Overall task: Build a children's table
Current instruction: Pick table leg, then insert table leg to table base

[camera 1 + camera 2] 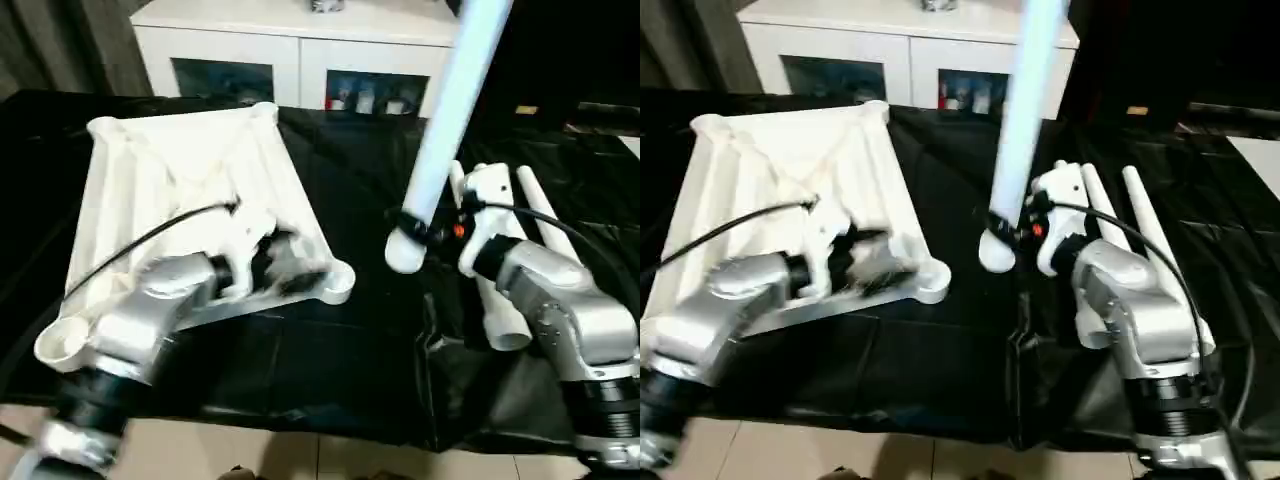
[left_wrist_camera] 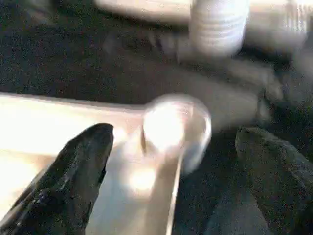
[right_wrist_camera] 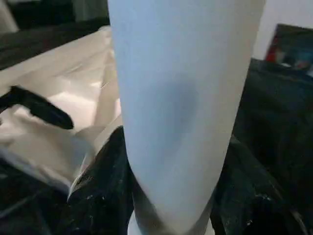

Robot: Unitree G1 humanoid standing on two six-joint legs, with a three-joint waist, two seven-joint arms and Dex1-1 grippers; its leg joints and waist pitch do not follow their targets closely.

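Now keeping the tabletop (image 1: 180, 160) upside down on the left part of the table, ribs facing up, lying on the black cover (image 1: 340, 360). Holding the left jaws spread wide by the tabletop's near right corner socket (image 1: 338, 282), one finger on each side of it, not pinching anything. Trailing a thin black cable (image 1: 140, 240) across the ribs, from the left arm out toward the left edge.

Pinching one white leg (image 1: 450, 110) with the right jaws, near its fat lower end. Holding it almost straight up, leaning a little to the right, with its top going out past the upper edge of the head views. Keeping that fat end low, close over the black cover, just to the right of the corner socket and apart from it. Cannot tell if touching the cover or not.

Leaving three more legs (image 1: 498, 310) lying side by side on the cover, right beside the right arm, partly hidden by it.

Facing a white cabinet (image 1: 290, 30) with dark glass doors just behind the table's far edge. Leaving open black cover between the tabletop and the held leg, and more along the near edge, with pale floor (image 1: 300, 455) showing below it.
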